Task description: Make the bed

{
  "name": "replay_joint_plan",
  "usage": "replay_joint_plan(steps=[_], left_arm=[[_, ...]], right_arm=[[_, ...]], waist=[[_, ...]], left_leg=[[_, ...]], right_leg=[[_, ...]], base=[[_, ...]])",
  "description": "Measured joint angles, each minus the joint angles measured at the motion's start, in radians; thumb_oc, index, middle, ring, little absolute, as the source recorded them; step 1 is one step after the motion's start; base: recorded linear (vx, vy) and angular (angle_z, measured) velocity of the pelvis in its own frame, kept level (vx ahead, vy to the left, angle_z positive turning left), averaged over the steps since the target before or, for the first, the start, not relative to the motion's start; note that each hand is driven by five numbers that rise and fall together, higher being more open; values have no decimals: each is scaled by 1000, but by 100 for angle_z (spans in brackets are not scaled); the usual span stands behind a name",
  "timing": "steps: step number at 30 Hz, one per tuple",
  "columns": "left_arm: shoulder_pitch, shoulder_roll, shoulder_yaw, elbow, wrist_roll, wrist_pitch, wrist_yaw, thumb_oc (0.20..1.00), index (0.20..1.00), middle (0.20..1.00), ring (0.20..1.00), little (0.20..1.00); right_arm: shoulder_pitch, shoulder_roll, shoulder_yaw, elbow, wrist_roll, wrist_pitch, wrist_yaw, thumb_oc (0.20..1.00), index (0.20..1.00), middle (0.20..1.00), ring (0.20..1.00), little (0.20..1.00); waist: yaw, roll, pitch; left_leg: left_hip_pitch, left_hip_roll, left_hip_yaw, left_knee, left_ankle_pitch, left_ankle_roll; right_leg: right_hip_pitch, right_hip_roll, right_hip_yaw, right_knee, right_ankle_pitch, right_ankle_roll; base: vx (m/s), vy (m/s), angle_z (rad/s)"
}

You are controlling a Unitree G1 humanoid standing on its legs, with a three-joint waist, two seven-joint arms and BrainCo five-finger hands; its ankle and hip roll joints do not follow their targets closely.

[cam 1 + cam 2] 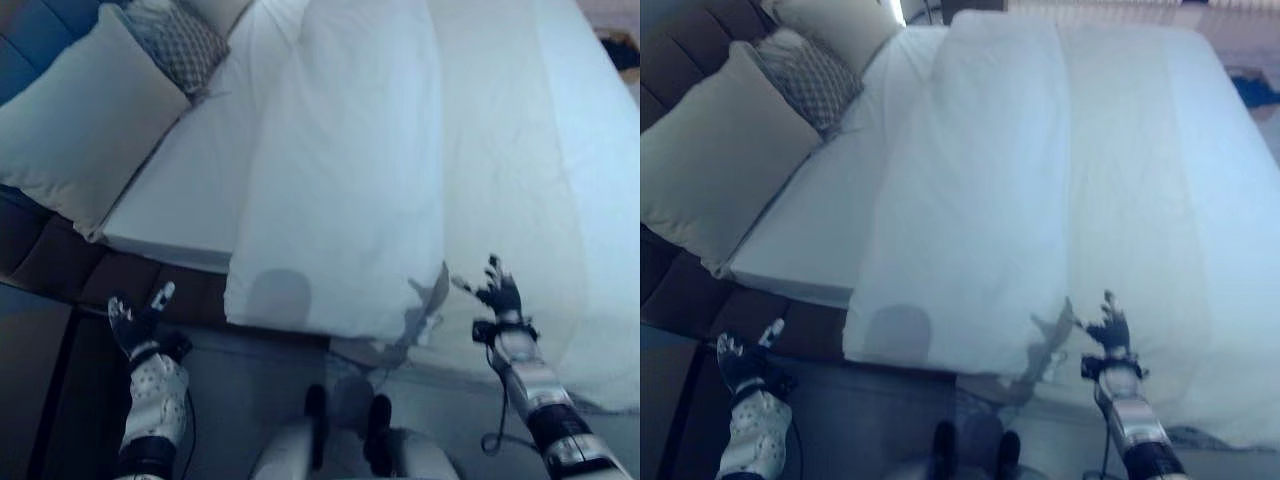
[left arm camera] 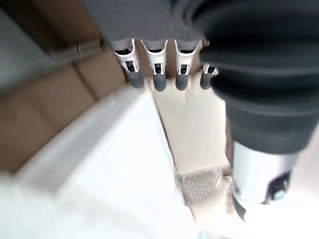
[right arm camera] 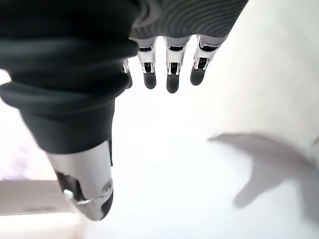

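hovering just above the white duvet [image 1: 400, 170], right robot hand [image 1: 500, 295] spread, empty.

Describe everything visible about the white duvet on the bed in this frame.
The white duvet, soft cloth by its look, lies fairly flat over most of the bed with long lengthwise creases. Its top edge stops short of the pillows, leaving bare white sheet at the head end. The near edge hangs over the bed's side. Neither the left hand nor the right hand grips it.
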Motion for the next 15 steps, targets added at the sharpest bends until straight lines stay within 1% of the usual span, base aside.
replay_joint_plan(steps=[1,2,3,4,5,6,7,8,9,10,11,12,14,15], left_arm=[[-11,-4,-17,-33,-43,5,-30,1000,1000,1000,1000,1000],[-31,-1,-61,-77,-119,5,-79,1000,1000,1000,1000,1000],[-57,3,-86,-84,-138,7,-106,1000,1000,1000,1000,1000],[-116,16,-134,-87,-184,15,-151,1000,1000,1000,1000,1000],[-150,24,-170,-90,-203,25,-170,1000,1000,1000,1000,1000],[-224,41,-233,-79,-238,36,-202,1000,1000,1000,1000,1000],[-276,62,-272,-81,-260,45,-232,1000,1000,1000,1000,1000],[-317,83,-295,-81,-285,44,-245,1000,1000,1000,1000,1000],[-402,123,-321,-75,-309,51,-274,1000,1000,1000,1000,1000],[-447,135,-337,-69,-336,48,-284,1000,1000,1000,1000,1000],[-517,151,-358,-66,-367,50,-305,1000,1000,1000,1000,1000],[-564,150,-375,-64,-404,47,-321,1000,1000,1000,1000,1000],[-592,147,-410,-59,-433,53,-343,1000,1000,1000,1000,1000],[-589,135,-427,-39,-439,66,-355,1000,1000,1000,1000,1000]], right_arm=[[-16,12,15,-14,29,-2,12,1000,1000,1000,1000,1000],[-60,29,41,-24,91,-3,32,1000,1000,1000,1000,1000],[-79,41,57,-32,113,-4,46,1000,1000,1000,1000,1000],[-104,60,90,-63,167,-6,69,1000,1000,1000,1000,1000],[-110,70,116,-85,191,-12,83,1000,1000,1000,1000,1000],[-156,67,150,-79,250,-23,102,1000,1000,1000,1000,1000],[-199,66,196,-77,303,-25,117,1000,1000,1000,1000,1000],[-237,66,229,-76,348,-26,128,1000,1000,1000,1000,1000],[-313,69,264,-75,398,-33,156,1000,1000,1000,1000,1000],[-352,64,280,-74,428,-37,164,1000,1000,1000,1000,1000],[-426,64,284,-68,472,-43,186,1000,1000,1000,1000,1000],[-488,65,292,-53,534,-56,207,1000,1000,1000,1000,1000],[-536,66,299,-34,581,-68,230,1000,1000,1000,1000,1000],[-544,66,302,-15,596,-83,235,1000,1000,1000,1000,1000]], waist=[[-5,9,4],[0,19,5],[8,21,6],[3,8,17],[-7,3,22],[-6,6,33],[-12,11,43],[-16,8,52],[-8,6,73],[-7,7,75],[-8,8,87],[-7,7,92],[-14,3,100],[-14,-1,109]], left_leg=[[11,5,-1,-17,2,5],[44,-2,0,-62,12,27],[56,-3,-3,-82,70,34],[42,-15,34,-74,81,48],[36,-42,55,-66,75,57],[19,-45,91,-36,65,79],[7,-54,110,-9,52,91],[-10,-58,115,23,32,96],[-45,-57,123,67,13,103],[-71,-55,131,77,4,102],[-103,-49,138,86,8,109],[-134,-49,138,85,17,112],[-147,-51,139,71,31,116],[-142,-50,136,55,45,120]], right_leg=[[-6,6,18,10,6,20],[-29,17,55,27,8,37],[-43,14,61,46,9,45],[-71,-18,75,85,2,62],[-85,-38,73,106,1,79],[-129,-73,85,188,-18,100],[-150,-77,91,217,-10,103],[-158,-78,93,223,-8,103],[-164,-81,95,198,-8,103],[-174,-80,96,174,-6,109],[-200,-70,102,147,22,112],[-223,-58,130,127,36,118],[-234,-49,149,101,56,122],[-228,-47,147,91,72,123]], base=[[149,383,-42],[46,226,-64],[20,352,-67],[-4,332,-30],[-18,413,-20],[-32,237,-16],[-28,194,-30],[-15,145,-38],[-28,119,-36],[-8,65,-41],[22,30,-26],[36,5,-21],[71,-45,-4],[75,-2,3]])
